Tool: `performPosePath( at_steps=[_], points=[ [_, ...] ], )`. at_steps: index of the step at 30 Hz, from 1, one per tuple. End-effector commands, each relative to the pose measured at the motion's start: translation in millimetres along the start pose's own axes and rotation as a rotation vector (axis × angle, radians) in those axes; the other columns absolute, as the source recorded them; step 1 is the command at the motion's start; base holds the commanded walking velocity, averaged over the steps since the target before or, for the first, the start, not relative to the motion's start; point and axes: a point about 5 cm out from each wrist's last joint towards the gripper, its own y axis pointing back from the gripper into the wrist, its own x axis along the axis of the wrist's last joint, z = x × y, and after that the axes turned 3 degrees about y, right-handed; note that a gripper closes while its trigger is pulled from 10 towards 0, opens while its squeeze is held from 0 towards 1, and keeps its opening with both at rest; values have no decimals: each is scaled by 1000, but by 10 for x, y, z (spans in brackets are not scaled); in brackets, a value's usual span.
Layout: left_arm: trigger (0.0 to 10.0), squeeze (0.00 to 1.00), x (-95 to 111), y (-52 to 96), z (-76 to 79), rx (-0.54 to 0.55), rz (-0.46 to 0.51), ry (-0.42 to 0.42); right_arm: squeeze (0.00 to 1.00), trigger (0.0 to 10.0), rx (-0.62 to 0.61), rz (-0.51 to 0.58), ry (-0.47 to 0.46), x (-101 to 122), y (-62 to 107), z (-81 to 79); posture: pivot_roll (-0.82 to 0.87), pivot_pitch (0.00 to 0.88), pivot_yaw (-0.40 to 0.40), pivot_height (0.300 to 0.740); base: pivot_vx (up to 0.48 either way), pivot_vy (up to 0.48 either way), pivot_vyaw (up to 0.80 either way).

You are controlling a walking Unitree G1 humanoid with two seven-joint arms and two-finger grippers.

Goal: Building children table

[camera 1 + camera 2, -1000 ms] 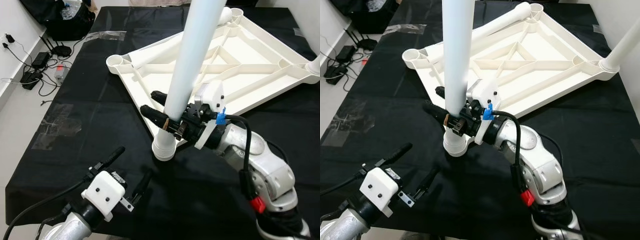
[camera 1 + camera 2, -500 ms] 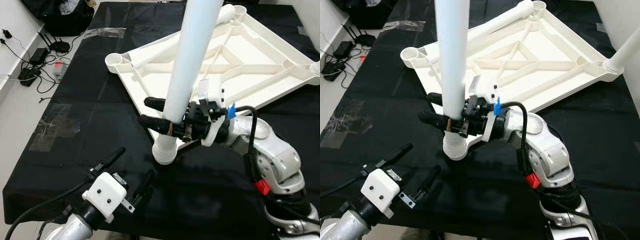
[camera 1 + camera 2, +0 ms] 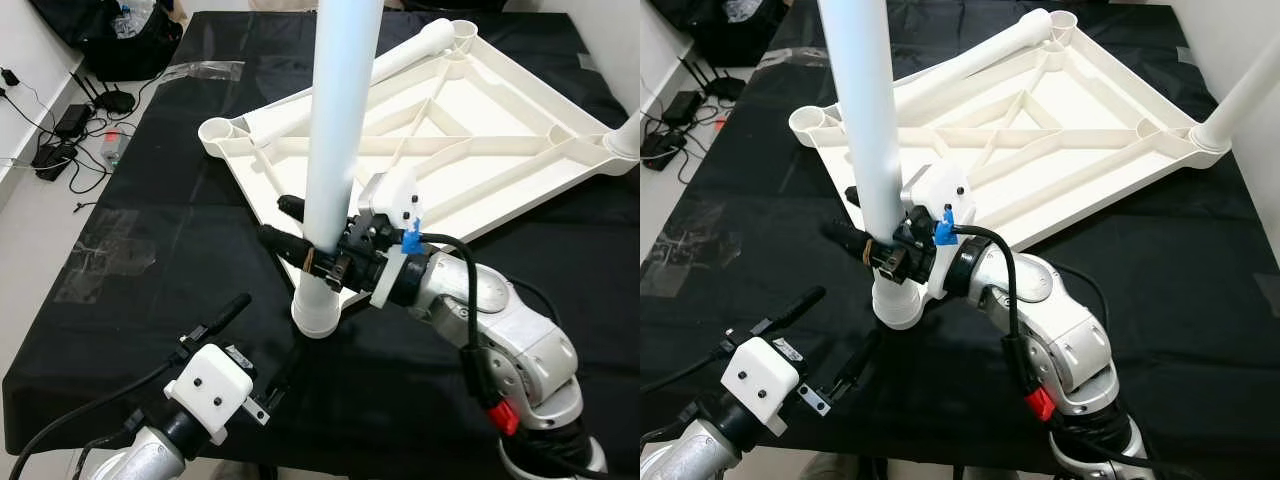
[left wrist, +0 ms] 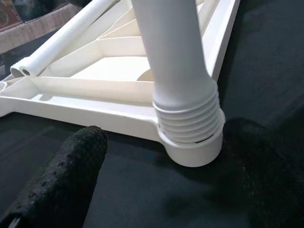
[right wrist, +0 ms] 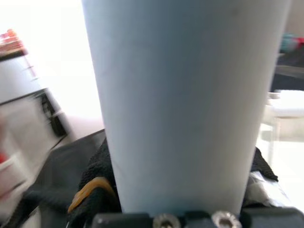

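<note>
I read no writing anywhere. My right gripper has its jaws clenched on the upright leg; my left gripper hangs with jaws spread, touching nothing, near the leg's threaded foot.

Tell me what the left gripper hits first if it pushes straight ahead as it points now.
Probably the threaded base of the white leg where it sits in the tabletop corner socket; the left gripper points at it, fingers either side. Depth unclear.

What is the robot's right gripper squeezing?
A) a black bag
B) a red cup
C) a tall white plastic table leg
C: the right gripper has its black fingers clamped around the tall white plastic table leg, standing in the upturned white tabletop's corner socket.
</note>
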Motion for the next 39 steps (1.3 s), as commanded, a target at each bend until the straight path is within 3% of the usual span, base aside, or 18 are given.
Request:
performPosePath(
  at_steps=[1,10,20,25,28,30,32,33,36,37,39],
  points=[
    [10000,0,-38,18,15,-6,-22,7,0,10000,-180,-174,-37,-362,55,81,-11,295,-4,740,0,0,0],
    [10000,0,-59,8,-2,-7,-24,0,0,10000,-340,-144,69,-345,122,51,1,282,5,740,0,0,0],
    [10000,0,-86,7,-22,-7,-32,-7,0,10000,-345,-120,172,-329,98,-5,6,271,16,740,0,0,0],
    [10000,0,-136,-14,-39,12,-44,17,0,10000,-352,-52,125,-224,43,186,13,244,13,740,0,0,0],
    [10000,0,-176,-45,-64,29,-47,26,0,10000,-295,90,13,47,7,468,24,203,9,740,0,0,0],
    [10000,0,-182,-56,-76,34,-45,22,0,10000,-287,114,18,121,11,548,24,203,9,740,0,0,0],
    [10000,0,-178,-105,-116,36,-31,-10,0,10000,-276,137,99,269,25,718,26,174,9,740,0,0,0],
    [10000,0,-178,-105,-116,36,-31,-10,0,10000,-276,137,99,269,25,718,26,174,9,740,0,0,0],
    [10000,0,-135,-190,-232,56,-6,-44,0,10000,-249,156,139,377,38,829,39,146,5,740,0,0,0],
    [10000,0,-81,-263,-392,90,17,-64,0,10000,-215,168,144,416,41,873,51,126,3,740,0,0,0],
    [10000,0,-54,-289,-468,108,27,-69,0,10000,-200,173,146,425,41,884,51,126,3,740,0,0,0]
  ],
)
